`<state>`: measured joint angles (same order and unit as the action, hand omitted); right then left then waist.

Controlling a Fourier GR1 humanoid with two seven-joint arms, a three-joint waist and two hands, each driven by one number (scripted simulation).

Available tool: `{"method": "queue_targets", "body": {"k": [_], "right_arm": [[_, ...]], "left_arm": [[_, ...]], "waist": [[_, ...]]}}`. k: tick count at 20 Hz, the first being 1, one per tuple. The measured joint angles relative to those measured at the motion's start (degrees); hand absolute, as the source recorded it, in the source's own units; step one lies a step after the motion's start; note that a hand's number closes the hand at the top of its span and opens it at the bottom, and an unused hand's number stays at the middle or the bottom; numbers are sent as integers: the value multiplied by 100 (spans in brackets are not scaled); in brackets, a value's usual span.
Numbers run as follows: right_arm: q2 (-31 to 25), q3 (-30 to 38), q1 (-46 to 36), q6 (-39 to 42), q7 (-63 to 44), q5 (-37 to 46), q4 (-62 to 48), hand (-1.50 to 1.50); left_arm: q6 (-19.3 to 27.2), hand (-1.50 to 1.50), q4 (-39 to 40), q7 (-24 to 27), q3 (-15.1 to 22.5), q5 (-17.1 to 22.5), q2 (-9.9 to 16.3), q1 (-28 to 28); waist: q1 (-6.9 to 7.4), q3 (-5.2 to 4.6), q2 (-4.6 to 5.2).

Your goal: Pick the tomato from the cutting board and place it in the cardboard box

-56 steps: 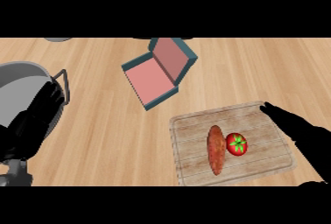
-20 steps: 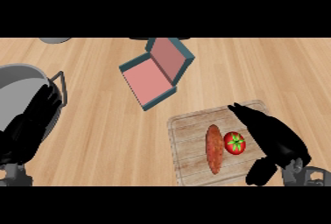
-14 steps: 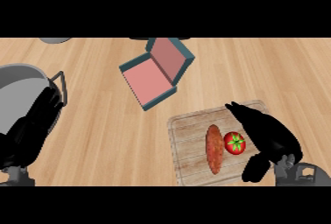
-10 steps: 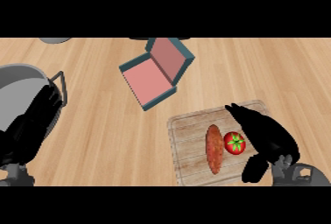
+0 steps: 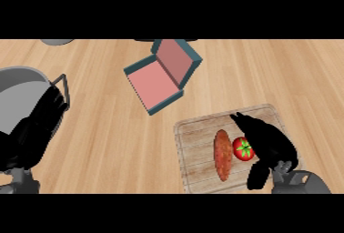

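**Closing in on the tomato**

The tomato sits on the cutting board, touching a long reddish vegetable on its left. I've got my right hand alongside it, fingers open, nothing gripped, placed to wrap it. The box lies open up-left. My left hand rests relaxed by the pot.

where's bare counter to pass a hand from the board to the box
Bare wood lies between the cutting board and the open box, and right of the box. Crowded on the board: sweet potato, tomato, right hand.
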<state>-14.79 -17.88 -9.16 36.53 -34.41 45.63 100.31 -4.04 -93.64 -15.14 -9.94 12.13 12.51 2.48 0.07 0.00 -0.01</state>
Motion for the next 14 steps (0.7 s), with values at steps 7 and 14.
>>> {"method": "queue_targets", "body": {"k": [7,14], "right_arm": [[151,130,-14,118,139,209,-230,-150],[209,223,10,-34,478,489,-555,-150]], "left_arm": [[-144,0,-45,-31,-146,49,5,-42],[-196,0,-55,-139,-226,33,2,27]], "waist": [[1,0,0],[1,0,0]]}}
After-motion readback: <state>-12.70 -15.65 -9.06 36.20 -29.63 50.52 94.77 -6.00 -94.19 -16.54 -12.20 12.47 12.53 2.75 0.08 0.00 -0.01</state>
